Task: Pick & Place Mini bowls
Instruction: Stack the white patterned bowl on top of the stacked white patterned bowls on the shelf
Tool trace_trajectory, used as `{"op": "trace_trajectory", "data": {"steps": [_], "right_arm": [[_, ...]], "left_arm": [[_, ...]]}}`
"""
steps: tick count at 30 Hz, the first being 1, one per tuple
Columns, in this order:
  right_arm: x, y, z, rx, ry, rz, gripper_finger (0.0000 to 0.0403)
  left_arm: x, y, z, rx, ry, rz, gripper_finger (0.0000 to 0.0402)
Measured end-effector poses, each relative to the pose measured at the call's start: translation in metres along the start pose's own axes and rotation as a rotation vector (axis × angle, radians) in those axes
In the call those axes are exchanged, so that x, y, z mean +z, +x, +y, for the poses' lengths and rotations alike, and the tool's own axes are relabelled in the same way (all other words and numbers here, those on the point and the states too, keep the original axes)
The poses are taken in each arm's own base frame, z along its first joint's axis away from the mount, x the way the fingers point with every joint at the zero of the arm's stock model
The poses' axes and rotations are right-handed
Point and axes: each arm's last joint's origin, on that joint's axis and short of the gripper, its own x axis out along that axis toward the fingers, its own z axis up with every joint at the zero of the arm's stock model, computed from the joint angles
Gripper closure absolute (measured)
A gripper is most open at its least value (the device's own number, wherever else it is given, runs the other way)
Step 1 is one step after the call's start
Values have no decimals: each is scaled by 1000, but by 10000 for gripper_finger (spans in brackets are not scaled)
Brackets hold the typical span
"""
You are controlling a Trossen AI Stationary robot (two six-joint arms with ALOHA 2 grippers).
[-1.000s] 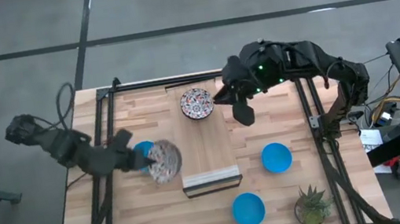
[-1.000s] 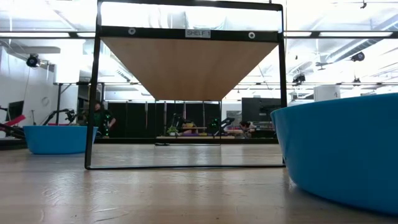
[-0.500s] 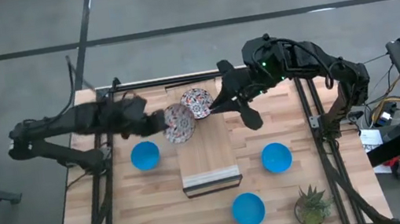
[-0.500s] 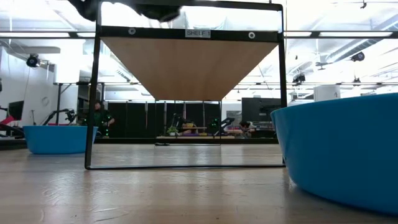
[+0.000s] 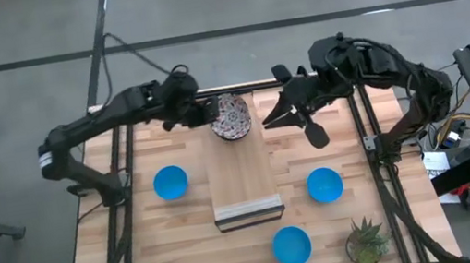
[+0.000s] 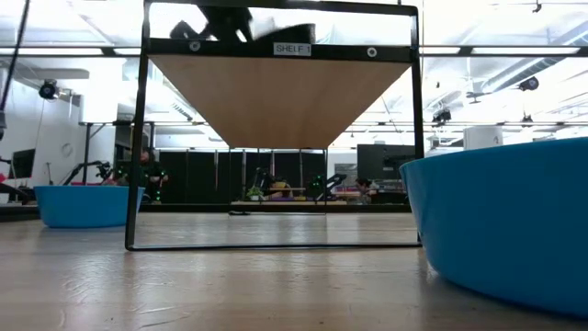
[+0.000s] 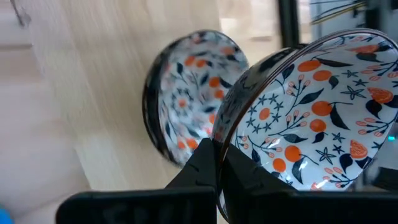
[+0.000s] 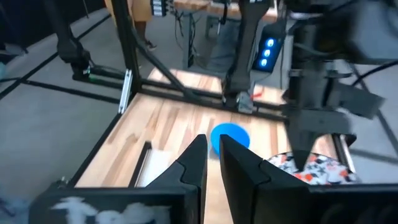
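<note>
My left gripper (image 5: 203,114) is shut on a whitish red-and-dark patterned mini bowl (image 7: 311,112) at the far end of the pale wooden board (image 5: 241,172). It also shows dark above the shelf in the low view (image 6: 230,18). A second patterned bowl (image 7: 186,118) sits there on the board (image 5: 231,118), beneath the held one. My right gripper (image 5: 281,117) hovers empty to the right of these bowls, its fingers (image 8: 198,155) a narrow gap apart. Three blue mini bowls rest on the table (image 5: 170,182), (image 5: 324,184), (image 5: 291,245). A third patterned bowl does not show. My left gripper pinches the patterned bowl by its rim (image 7: 219,138), one finger inside the bowl and one outside. The fingers slant down from the table's left. The bowl is tilted, its inside turned toward the wrist camera. Whether it touches the bowl beneath, I cannot tell.
The board is the top of a black-framed shelf (image 6: 276,92) raised above the table. A small green potted plant (image 5: 366,241) stands at the near right corner. Black frame rails (image 5: 364,121) run along the table's left and right sides. Two blue bowls show in the low view (image 6: 87,204), (image 6: 505,221).
My left gripper has carried the patterned bowl up from beside the left blue bowl toward the far edge and the right, to the board's far end by the other patterned bowl. My right gripper has drawn back a little toward the table's right edge.
</note>
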Motion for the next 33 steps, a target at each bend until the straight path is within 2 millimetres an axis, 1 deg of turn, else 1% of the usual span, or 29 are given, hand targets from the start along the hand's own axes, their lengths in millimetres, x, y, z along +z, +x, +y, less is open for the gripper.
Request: {"op": "trace_trajectory", "data": {"steps": [4,8,12,17,20,25,33], "right_arm": [[-16,2,2,4,44,33,365],[-27,-2,4,3,89,40,365],[-35,-9,7,-5,93,29,365],[-37,-18,10,-11,97,-36,365],[-37,-23,11,-13,93,-57,365],[-38,-23,12,-15,90,-71,365],[-45,-16,11,-13,102,-43,365]], "left_arm": [[12,22,1,44,2,16,401],[19,34,0,65,19,42,401],[19,35,6,150,11,87,401],[22,33,1,143,21,81,397],[22,37,4,172,15,98,397],[21,45,8,211,1,155,395],[21,46,6,200,-9,156,389]]}}
